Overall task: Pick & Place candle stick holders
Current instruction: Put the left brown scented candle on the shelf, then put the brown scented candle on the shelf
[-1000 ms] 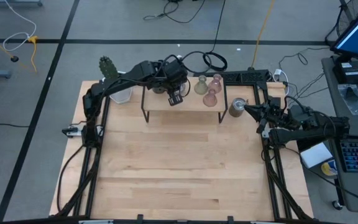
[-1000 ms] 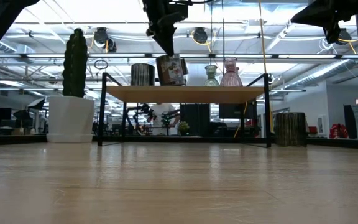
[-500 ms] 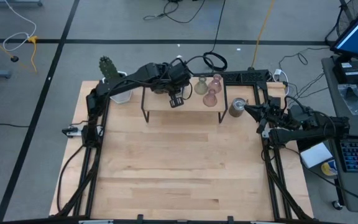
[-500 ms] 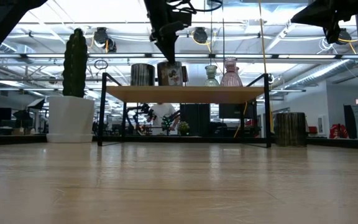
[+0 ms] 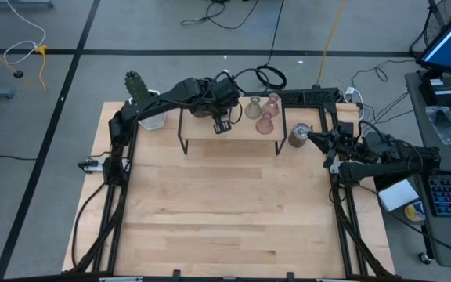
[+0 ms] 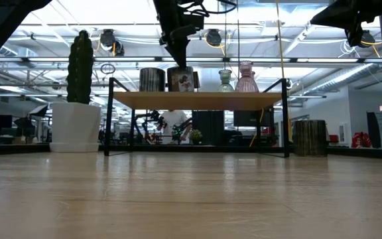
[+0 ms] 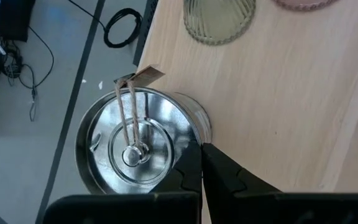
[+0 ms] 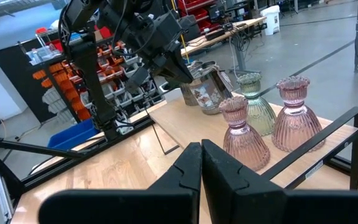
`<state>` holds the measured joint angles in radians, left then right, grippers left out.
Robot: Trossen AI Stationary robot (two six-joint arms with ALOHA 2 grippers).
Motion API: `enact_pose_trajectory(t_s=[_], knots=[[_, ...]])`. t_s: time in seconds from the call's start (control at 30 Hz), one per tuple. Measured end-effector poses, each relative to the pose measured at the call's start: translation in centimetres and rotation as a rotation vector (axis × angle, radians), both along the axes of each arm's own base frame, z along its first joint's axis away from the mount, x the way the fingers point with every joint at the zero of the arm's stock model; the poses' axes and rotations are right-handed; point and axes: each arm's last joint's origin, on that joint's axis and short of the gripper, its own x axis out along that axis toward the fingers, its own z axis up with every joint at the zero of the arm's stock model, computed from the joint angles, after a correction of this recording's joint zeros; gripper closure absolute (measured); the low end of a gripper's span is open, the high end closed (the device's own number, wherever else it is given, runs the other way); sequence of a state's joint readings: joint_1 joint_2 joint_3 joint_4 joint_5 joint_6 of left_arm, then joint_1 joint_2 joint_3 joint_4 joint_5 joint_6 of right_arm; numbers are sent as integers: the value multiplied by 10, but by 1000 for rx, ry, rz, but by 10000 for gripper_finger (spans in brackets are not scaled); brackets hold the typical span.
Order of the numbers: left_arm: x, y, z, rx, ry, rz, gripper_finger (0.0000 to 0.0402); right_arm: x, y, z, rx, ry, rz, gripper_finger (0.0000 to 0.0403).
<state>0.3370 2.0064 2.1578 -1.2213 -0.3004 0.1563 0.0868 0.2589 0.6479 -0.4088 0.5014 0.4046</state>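
A pale wooden tabletop (image 5: 225, 211) carries a small black-legged shelf (image 5: 245, 130) at its far edge, where two pink holders (image 8: 269, 127), an olive-green holder (image 8: 257, 104) and two silver cups stand together — a third silver cup (image 5: 297, 136) sits on the tabletop just right of the shelf. The left tool (image 7: 201, 163) is clamped on the rim of one silver cup (image 7: 138, 142) resting on the shelf's left part. The right tool (image 8: 202, 158) hangs at the right edge beside the third cup — fingers together, empty.
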Motion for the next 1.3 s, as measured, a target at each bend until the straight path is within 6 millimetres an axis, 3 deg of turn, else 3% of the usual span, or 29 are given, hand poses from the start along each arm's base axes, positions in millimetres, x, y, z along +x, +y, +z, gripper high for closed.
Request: enact_pose_trajectory(t_s=[0.83, 1.13, 1.3], knots=[[0, 1, 0, 44, 20, -3, 376, 0, 0, 0, 2, -1, 0, 399], [2, 0, 1, 46, 3, 3, 293, 0, 0, 0, 2, -1, 0, 399], [-2, -4, 12, 69, -36, 0, 260, 0, 0, 0, 2, -1, 0, 399]])
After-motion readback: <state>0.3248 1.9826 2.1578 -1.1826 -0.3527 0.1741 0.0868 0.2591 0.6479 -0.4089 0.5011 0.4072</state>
